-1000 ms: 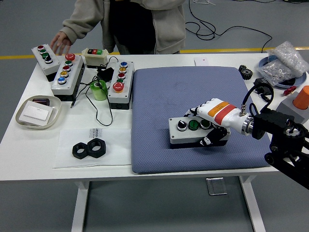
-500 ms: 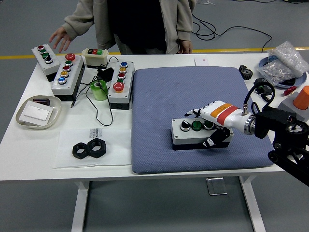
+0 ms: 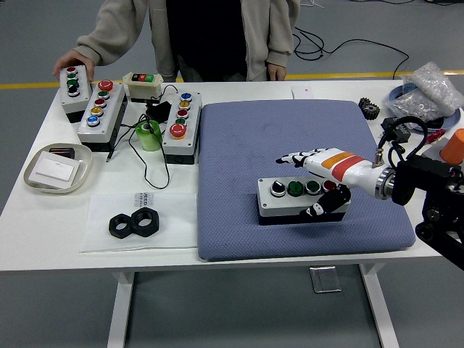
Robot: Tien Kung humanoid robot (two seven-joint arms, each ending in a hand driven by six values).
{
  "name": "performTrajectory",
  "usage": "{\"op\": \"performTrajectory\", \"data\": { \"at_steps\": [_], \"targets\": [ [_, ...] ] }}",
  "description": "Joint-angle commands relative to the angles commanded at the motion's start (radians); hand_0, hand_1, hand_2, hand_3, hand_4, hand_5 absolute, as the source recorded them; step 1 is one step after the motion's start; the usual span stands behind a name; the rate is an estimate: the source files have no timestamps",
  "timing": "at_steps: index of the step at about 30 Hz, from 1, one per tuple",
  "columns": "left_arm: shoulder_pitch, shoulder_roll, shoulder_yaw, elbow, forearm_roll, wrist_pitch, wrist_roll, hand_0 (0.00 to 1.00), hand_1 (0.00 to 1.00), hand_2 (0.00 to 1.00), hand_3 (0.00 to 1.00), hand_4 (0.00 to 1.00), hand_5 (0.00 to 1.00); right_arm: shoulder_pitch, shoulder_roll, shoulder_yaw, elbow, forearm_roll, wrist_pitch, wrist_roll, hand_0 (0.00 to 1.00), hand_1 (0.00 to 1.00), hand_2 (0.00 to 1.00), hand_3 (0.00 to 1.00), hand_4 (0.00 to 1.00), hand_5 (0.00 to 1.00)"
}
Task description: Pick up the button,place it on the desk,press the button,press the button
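Button box (image 3: 299, 198) is down flat on the blue mat (image 3: 290, 145), just front of the mat's middle, so pick and place look done. Both presses are left, as far as I can judge.

My right hand (image 3: 313, 177) is over the box's right end: fingers (image 3: 291, 158) extended and spread above the back edge, thumb down at the front right corner. It looks loose, not clamped, and holds nothing. Left arm not in view.

Room: the mat is bare behind and left of the box, so there's plenty of space to reposition. The mat's front edge is a short way in front of the box, with the tabletop (image 3: 43, 232) edge close after, so I'd press straight down, not toward me. My forearm comes in from the right past the clutter there; it looks clear.

A person's hand (image 3: 70, 61) rests on another button box (image 3: 75, 87) at the far left, well apart from me.
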Motion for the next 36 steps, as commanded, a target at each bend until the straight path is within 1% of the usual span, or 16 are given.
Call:
{"op": "performTrajectory", "data": {
  "at_steps": [1,2,4,6,7,8,10,12,13,16,18,19,23,27,31,36],
  "targets": [
    [0.0,0.0,0.003,0.0,-0.005,0.0,-0.002,0.723,0.826,0.849,0.818,0.622,0.998,-0.018,-0.013,0.033,0.028,0.023,-0.011,-0.011,0.957,0.877,0.998,0.992,0.859,0.326],
    [0.0,0.0,0.004,0.0,-0.006,0.0,-0.002,0.723,0.826,0.849,0.818,0.622,0.998,-0.024,-0.017,0.052,0.041,0.032,-0.015,-0.014,0.957,0.877,0.998,0.992,0.859,0.326],
    [-0.001,0.001,0.008,-0.001,-0.01,0.0,-0.004,0.723,0.826,0.849,0.818,0.622,0.998,-0.057,-0.048,0.117,0.091,0.041,-0.062,-0.034,0.957,0.877,0.998,0.992,0.859,0.326],
    [-0.001,0.001,0.009,-0.001,-0.011,0.0,-0.005,0.723,0.826,0.849,0.818,0.622,0.998,-0.073,-0.066,0.16,0.116,0.011,-0.096,-0.054,0.957,0.877,0.998,0.992,0.859,0.326],
    [-0.001,0.001,0.009,-0.001,-0.011,0.0,-0.005,0.724,0.828,0.849,0.819,0.621,0.998,-0.074,-0.067,0.164,0.118,0.009,-0.098,-0.055,0.745,0.598,0.756,0.877,0.76,0.238],
    [-0.002,0.002,0.009,-0.001,-0.011,0.0,-0.005,0.724,0.828,0.849,0.819,0.621,0.998,-0.088,-0.082,0.184,0.122,-0.009,-0.123,-0.071,0.745,0.598,0.756,0.877,0.76,0.238],
    [-0.002,0.002,0.01,-0.001,-0.012,0.0,-0.005,0.724,0.828,0.849,0.819,0.621,0.998,-0.108,-0.103,0.205,0.121,-0.004,-0.153,-0.08,0.745,0.598,0.756,0.877,0.76,0.238],
    [-0.001,0.001,0.01,-0.001,-0.011,0.0,-0.005,0.724,0.828,0.849,0.819,0.621,0.998,-0.125,-0.118,0.218,0.122,-0.005,-0.136,-0.077,0.745,0.598,0.756,0.877,0.76,0.238],
    [-0.001,0.001,0.01,-0.001,-0.011,0.0,-0.005,0.724,0.826,0.849,0.819,0.621,0.998,-0.128,-0.121,0.22,0.122,-0.006,-0.132,-0.076,0.414,0.14,0.279,0.733,0.559,0.002],
    [-0.002,0.0,0.009,0.0,-0.012,0.0,-0.006,0.724,0.826,0.849,0.819,0.621,0.998,-0.16,-0.156,0.236,0.138,0.015,-0.051,-0.063,0.414,0.14,0.279,0.733,0.559,0.002],
    [-0.003,-0.001,0.008,0.0,-0.011,0.0,-0.005,0.724,0.826,0.849,0.819,0.621,0.998,-0.17,-0.165,0.239,0.144,0.011,-0.023,-0.065,0.414,0.14,0.279,0.733,0.559,0.002],
    [-0.003,-0.001,0.008,0.0,-0.011,0.0,-0.005,0.73,0.826,0.849,0.819,0.621,0.998,-0.174,-0.168,0.239,0.147,0.009,-0.011,-0.068,0.356,0.063,0.202,0.691,0.548,0.002],
    [-0.004,-0.003,0.002,0.001,-0.006,0.0,-0.005,0.73,0.826,0.849,0.819,0.621,0.998,-0.189,-0.173,0.231,0.152,0.004,0.03,-0.085,0.356,0.063,0.202,0.691,0.548,0.002],
    [-0.004,-0.005,-0.003,0.003,-0.003,0.0,-0.004,0.736,0.827,0.849,0.818,0.62,0.998,-0.203,-0.172,0.221,0.155,0.003,0.047,-0.09,0.336,0.048,0.183,0.689,0.54,0.002],
    [-0.003,-0.005,-0.006,0.003,0.001,0.0,-0.002,0.735,0.827,0.85,0.818,0.622,0.998,-0.205,-0.169,0.209,0.157,-0.001,0.052,-0.09,0.313,0.034,0.166,0.695,0.52,0.002],
    [-0.001,-0.006,-0.008,0.003,0.006,0.0,-0.001,0.735,0.827,0.85,0.818,0.622,0.998,-0.207,-0.167,0.194,0.159,-0.003,0.054,-0.091,0.313,0.034,0.166,0.695,0.52,0.002]
  ]
}}
